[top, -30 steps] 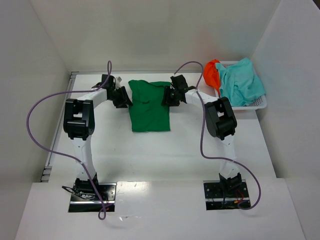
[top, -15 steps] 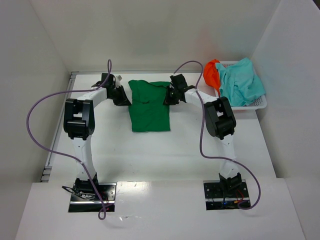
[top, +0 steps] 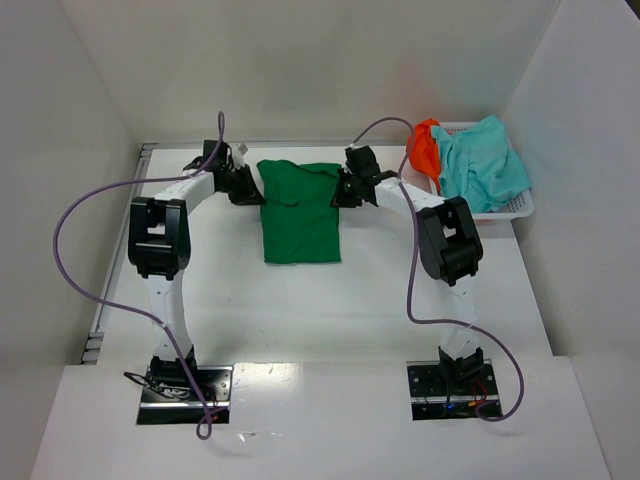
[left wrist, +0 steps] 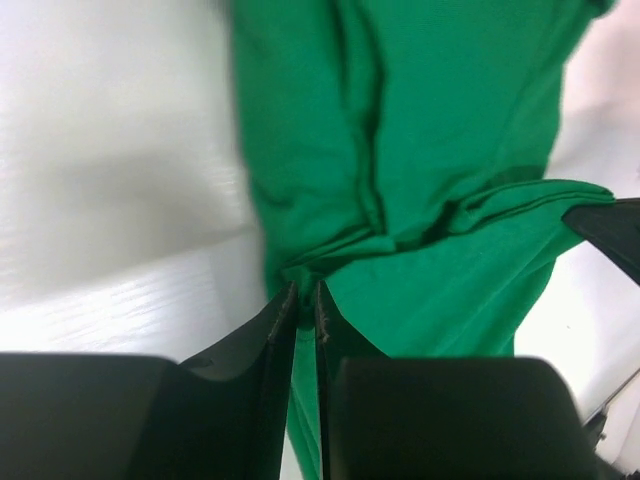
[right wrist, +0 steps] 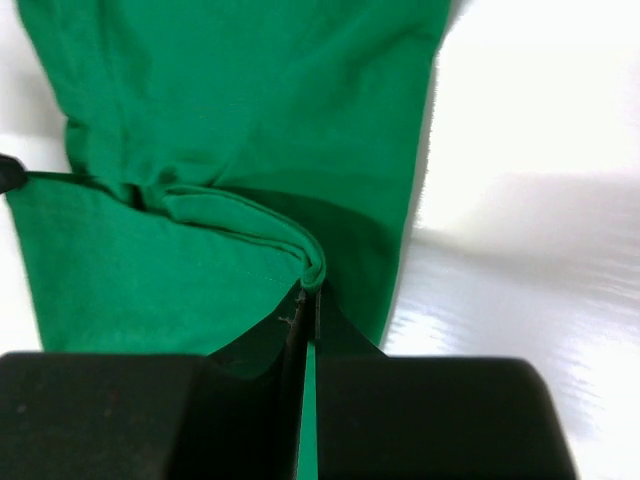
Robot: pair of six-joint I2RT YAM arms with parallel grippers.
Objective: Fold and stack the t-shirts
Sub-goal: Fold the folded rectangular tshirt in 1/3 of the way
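- Right at the tips of the left gripper [left wrist: 305, 290], a bunched bit of the green t-shirt [left wrist: 440, 150] was pinched. The jaws were almost together on the cloth.
- At the tips of the right gripper [right wrist: 308, 290], a rolled fold on the shirt's other side was squeezed. The jaws were tight together on it.
- Between the two grippers lay the middle of the shirt. The left gripper was at its left edge and the right gripper at its right edge.
- From there the shirt's long side ran back over the table [top: 300, 300] toward the near edge, away from both grippers. It looked folded narrow. I could not tell which end was the neck.
- To do this fold well, I think both grippers needed to lift together, at the same height. Then they could bring the held cloth back over the near end. The cloth should stay stretched between them so the edges matched.
- Farther off, out past the right gripper, the white basket [top: 515, 208] held the orange t-shirt [top: 424, 148] and the teal t-shirt [top: 480, 160], not folded yet.
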